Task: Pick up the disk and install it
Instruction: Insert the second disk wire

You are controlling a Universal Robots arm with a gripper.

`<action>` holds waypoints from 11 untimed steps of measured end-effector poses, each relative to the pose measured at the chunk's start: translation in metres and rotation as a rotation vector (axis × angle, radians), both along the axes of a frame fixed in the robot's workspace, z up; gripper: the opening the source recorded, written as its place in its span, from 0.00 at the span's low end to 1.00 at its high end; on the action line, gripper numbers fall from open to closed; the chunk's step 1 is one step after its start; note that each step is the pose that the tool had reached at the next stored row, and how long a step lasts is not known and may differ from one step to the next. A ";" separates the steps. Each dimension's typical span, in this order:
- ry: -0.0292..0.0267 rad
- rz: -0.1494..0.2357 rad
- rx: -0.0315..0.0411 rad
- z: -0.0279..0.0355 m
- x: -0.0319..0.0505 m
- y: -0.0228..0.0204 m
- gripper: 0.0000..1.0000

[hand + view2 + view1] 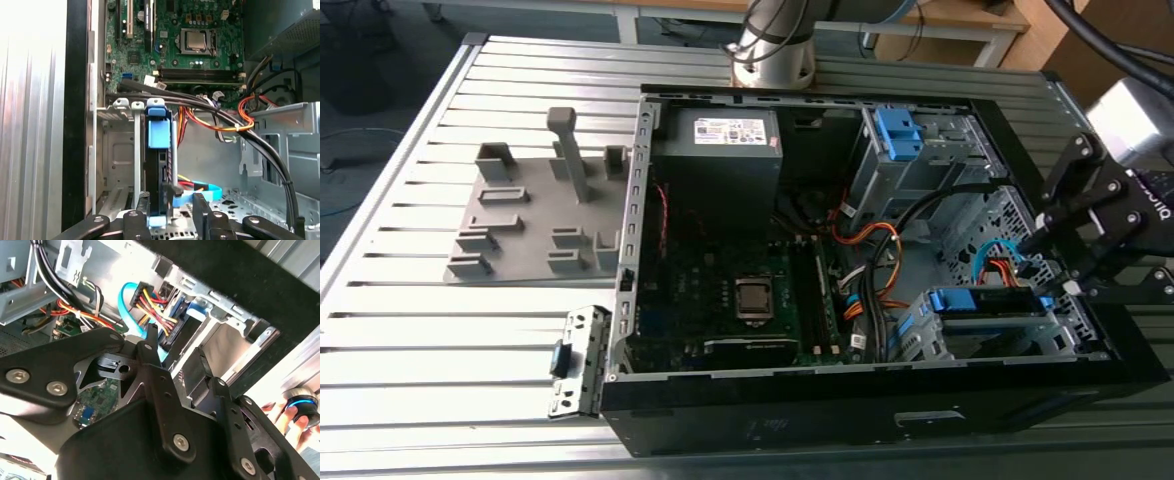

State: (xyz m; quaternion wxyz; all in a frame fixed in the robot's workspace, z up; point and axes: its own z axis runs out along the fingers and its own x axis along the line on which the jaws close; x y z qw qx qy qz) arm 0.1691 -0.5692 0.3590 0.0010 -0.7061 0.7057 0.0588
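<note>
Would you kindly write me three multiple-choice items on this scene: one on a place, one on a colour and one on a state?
1. In the exterior view, the tool is at the case's: A left side; B right side; C middle.
2. The disk's rail is: A red; B blue; C green.
3. The case is: A open; B closed; C overturned.
Answers: 1 B, it hangs by the right-hand drive cage; 2 B, blue plastic shows along the disk; 3 A, the board lies exposed.

A ribbed grey metal tabletop (400, 300) carries the scene. Beyond it stand a light wooden desk (961, 25) and a grey floor (374, 60), all evenly lit.
</note>
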 end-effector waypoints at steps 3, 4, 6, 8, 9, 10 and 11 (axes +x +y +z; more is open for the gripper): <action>0.0000 0.000 0.0001 -0.0003 -0.0015 -0.0006 0.47; 0.0000 0.001 -0.0001 -0.0005 -0.0015 -0.0008 0.47; 0.0000 0.001 -0.0006 -0.0008 -0.0016 -0.0009 0.47; 0.0000 0.001 -0.0006 -0.0009 -0.0016 -0.0009 0.47; 0.0000 0.001 -0.0006 -0.0010 -0.0016 -0.0009 0.47; 0.0000 0.001 -0.0005 -0.0010 -0.0016 -0.0009 0.47; 0.0000 0.001 -0.0005 -0.0010 -0.0016 -0.0009 0.47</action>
